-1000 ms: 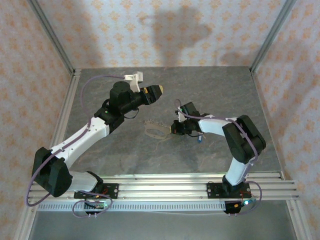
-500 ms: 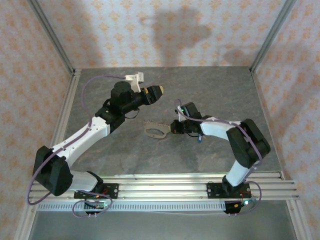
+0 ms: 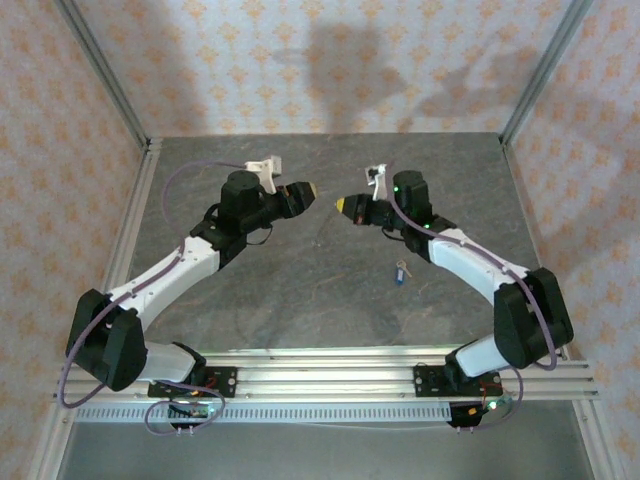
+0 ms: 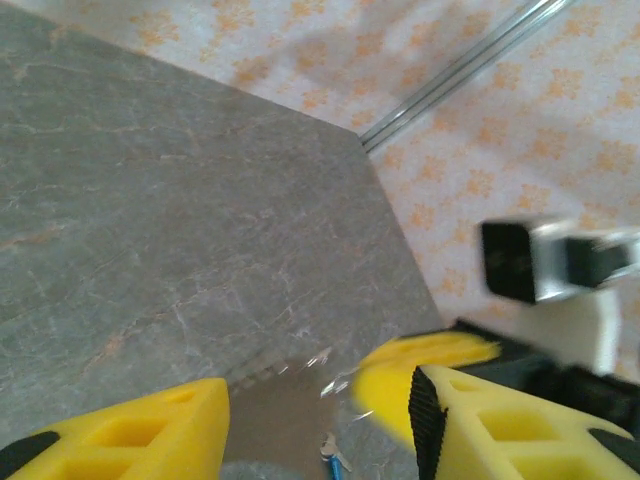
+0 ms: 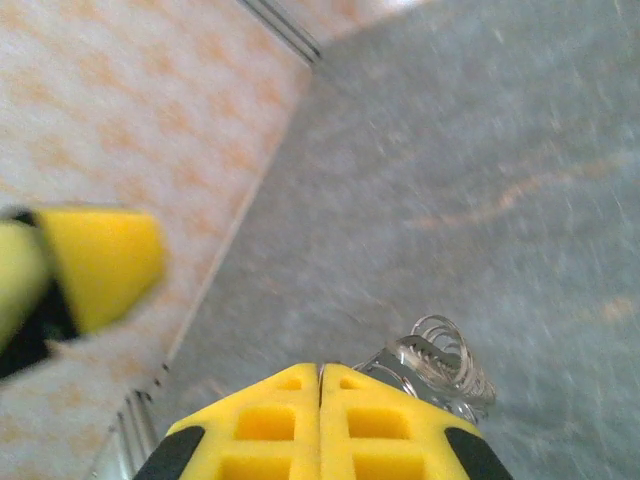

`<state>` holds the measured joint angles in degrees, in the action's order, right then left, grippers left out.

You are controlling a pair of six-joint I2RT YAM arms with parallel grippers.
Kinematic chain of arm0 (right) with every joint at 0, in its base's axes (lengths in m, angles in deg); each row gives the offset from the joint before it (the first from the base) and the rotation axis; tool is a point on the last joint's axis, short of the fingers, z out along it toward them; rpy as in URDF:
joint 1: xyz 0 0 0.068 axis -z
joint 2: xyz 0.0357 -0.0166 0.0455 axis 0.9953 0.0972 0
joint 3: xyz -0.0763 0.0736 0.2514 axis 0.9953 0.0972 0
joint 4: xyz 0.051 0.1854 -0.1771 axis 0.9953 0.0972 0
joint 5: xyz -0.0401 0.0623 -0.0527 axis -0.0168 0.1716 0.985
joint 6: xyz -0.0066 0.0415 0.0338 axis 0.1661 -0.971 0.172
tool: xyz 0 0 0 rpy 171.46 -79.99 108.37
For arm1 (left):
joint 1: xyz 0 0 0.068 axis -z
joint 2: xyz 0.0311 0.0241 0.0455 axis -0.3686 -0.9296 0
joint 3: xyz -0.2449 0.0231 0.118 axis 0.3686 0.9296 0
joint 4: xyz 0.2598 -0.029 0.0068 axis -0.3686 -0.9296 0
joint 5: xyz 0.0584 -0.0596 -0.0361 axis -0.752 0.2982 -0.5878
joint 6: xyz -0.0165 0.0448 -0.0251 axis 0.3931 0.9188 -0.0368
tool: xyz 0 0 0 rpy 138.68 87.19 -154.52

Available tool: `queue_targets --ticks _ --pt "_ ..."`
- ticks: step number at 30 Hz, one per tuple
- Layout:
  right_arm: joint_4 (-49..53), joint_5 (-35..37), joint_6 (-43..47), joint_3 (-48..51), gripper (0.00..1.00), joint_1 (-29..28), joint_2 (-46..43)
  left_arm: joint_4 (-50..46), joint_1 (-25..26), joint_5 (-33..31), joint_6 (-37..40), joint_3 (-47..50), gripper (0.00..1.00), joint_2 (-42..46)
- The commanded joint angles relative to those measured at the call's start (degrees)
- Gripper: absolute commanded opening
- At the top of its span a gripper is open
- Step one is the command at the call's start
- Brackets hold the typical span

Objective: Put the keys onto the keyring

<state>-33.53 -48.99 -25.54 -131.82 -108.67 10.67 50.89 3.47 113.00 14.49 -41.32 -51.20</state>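
Right end effector (image 3: 346, 205): clenched on keyring (image 5: 445, 357).
Left end effector (image 3: 307, 190): released, empty.
Risk: thin keyring slips from marginal pinch.

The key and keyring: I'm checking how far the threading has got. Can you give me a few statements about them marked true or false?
1. The key lies on the table, held by neither gripper. True.
2. The right gripper stands wide open. False: it is shut, with the keyring coil sticking out beside its fingers.
3. The left gripper is open. True.
4. The key is threaded on the keyring. False: the key lies apart on the table.
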Motion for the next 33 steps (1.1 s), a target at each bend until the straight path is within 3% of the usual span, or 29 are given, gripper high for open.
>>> queue_targets --ticks 1,6,16,24,33 --pt "-6.9 -5.9 -4.5 -3.4 0.00 0.7 -1.9 4.6 -0.4 3.2 0.2 0.2 0.49 -0.5" --pt "-9.5 -7.8 -7.4 -4.4 0.00 0.9 -2.0 6.5 -0.4 6.2 -0.2 -0.6 0.47 -1.3" --pt "-7.8 -8.0 -6.2 -3.8 0.00 0.3 4.8 1.4 -1.3 0.3 0.8 -0.2 0.50 1.6" --pt "-10.5 -8.9 -7.2 -8.0 0.00 -4.5 13.3 -0.9 -2.2 -3.1 1.1 0.7 0.51 4.5" --pt "-2.4 -3.7 2.8 0.8 0.00 -6.5 15.5 -1.1 -2.3 -3.2 0.6 0.9 0.52 4.8"
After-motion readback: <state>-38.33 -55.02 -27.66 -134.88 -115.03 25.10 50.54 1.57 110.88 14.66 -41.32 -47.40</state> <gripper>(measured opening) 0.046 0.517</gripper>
